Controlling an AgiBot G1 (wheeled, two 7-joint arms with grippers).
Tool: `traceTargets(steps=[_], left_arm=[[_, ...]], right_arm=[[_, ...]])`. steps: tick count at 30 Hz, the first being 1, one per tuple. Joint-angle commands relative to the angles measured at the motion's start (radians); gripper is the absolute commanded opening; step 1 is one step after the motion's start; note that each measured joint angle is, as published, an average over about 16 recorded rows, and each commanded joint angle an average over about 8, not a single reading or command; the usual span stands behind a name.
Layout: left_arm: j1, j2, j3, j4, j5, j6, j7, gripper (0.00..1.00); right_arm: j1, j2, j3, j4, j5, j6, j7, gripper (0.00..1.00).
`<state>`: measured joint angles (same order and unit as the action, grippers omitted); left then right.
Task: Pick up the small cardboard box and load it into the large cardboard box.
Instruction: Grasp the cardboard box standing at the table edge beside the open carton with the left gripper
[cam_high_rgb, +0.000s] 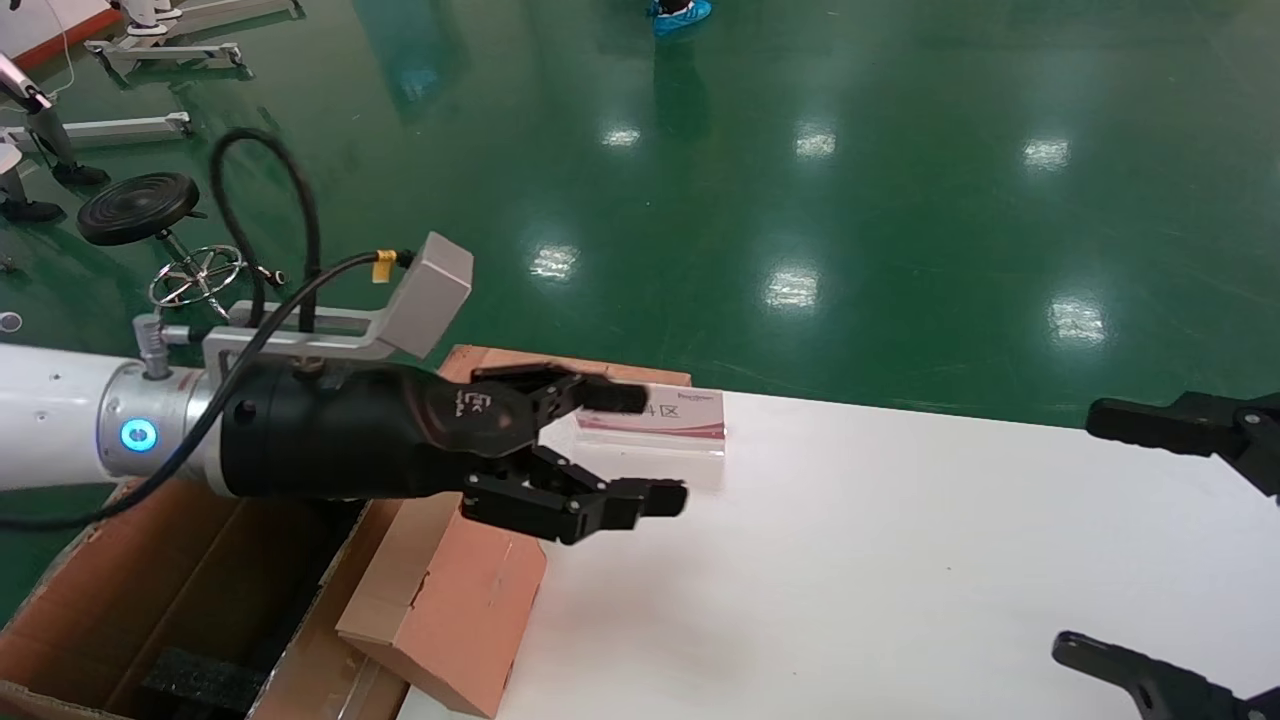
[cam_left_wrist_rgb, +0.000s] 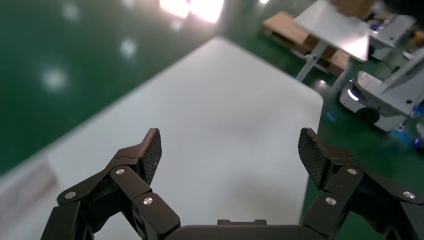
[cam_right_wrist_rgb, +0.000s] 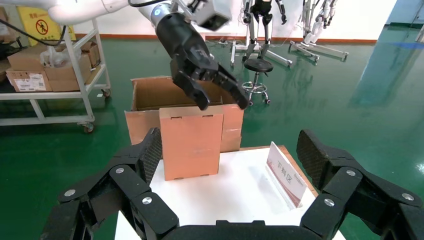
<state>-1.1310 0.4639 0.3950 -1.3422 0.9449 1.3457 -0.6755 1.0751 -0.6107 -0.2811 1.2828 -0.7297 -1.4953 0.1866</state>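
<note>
My left gripper (cam_high_rgb: 612, 455) hangs above the left edge of the white counter (cam_high_rgb: 900, 560), its fingers spread wide and holding nothing. In the left wrist view the two ribbed pads (cam_left_wrist_rgb: 152, 150) stand well apart with only bare counter surface between them.

The small cardboard box (cam_high_rgb: 455, 590) stands at the counter's left edge, below and slightly nearer me than my left gripper. From the head view it seems to overhang or lean at that edge, though I cannot tell for certain. In the right wrist view the same box (cam_right_wrist_rgb: 191, 141) stands upright on the counter, with my left gripper (cam_right_wrist_rgb: 220, 95) just above its top and not touching it.

The large cardboard box (cam_high_rgb: 130, 610) sits on the floor just beyond the counter's left edge, flaps open, a black foam pad (cam_high_rgb: 195, 680) visible inside.

A white and red placard (cam_high_rgb: 655, 418) stands near the counter's far left corner.

My right gripper (cam_high_rgb: 1170, 550) is parked at the counter's right edge, fingers released and wide, clasping nothing.
</note>
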Motion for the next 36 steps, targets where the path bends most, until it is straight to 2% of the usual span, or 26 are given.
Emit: traceTargets(steps=[1,9,17,25,36], left_arm=[[-0.021,-0.025,0.025,-0.008,0.04,-0.009,-0.086,1.0],[-0.254,0.001,0.144,-0.011,0.278,0.14,-0.404,1.0],[-0.44,0.04,0.294,-0.009,0.45,0.232,-0.626,1.0],[-0.635,0.091,0.536,-0.012,0.538,0.245,-0.767,1.0],[-0.922,0.181,0.93,-0.01,0.554,0.25,-0.903,1.0]], right_arm=[[0.0,0.0,0.0,0.0,0.0,0.0,0.0,1.0],[0.0,0.0,-0.001,0.0,0.001,0.0,0.0,1.0],[0.0,0.001,-0.001,0.0,0.001,0.001,-0.001,1.0],[0.0,0.001,-0.002,0.0,0.001,0.001,-0.001,1.0],[0.001,0.001,-0.003,0.0,0.002,0.001,-0.001,1.0]])
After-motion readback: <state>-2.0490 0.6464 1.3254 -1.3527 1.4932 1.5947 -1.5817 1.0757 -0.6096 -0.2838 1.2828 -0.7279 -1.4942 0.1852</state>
